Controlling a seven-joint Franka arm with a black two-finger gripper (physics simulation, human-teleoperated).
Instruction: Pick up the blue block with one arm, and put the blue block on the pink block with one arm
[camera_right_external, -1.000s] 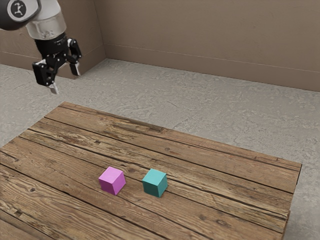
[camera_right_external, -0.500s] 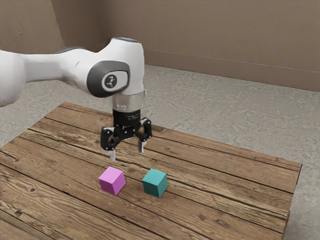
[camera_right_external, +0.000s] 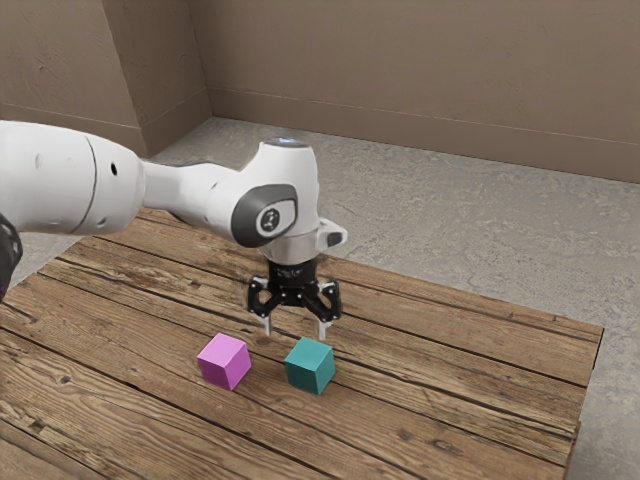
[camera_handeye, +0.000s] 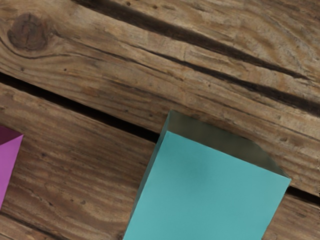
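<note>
Wood table (camera_right_external: 450, 400). White arm (camera_right_external: 180, 195) over it. Claw (camera_right_external: 295, 332) spread wide, empty, just above & slightly far side of blue block (camera_right_external: 310, 365). It sits mid-table, near pink block (camera_right_external: 223, 361), not touching. Prob. light, hard, smooth: grab 2 flat opposite sides.

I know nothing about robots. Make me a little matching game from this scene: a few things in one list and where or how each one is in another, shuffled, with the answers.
Things:
1. blue block
2. pink block
3. fingers
4. table

Descriptions:
a. open, in the air, holding nothing
b. made of wooden planks, with both blocks resting on it
c. resting on the planks, toward the exterior view's left of the pair
d. resting on the planks, the one nearer the robot's hand

Pairs: 1-d, 2-c, 3-a, 4-b
</note>
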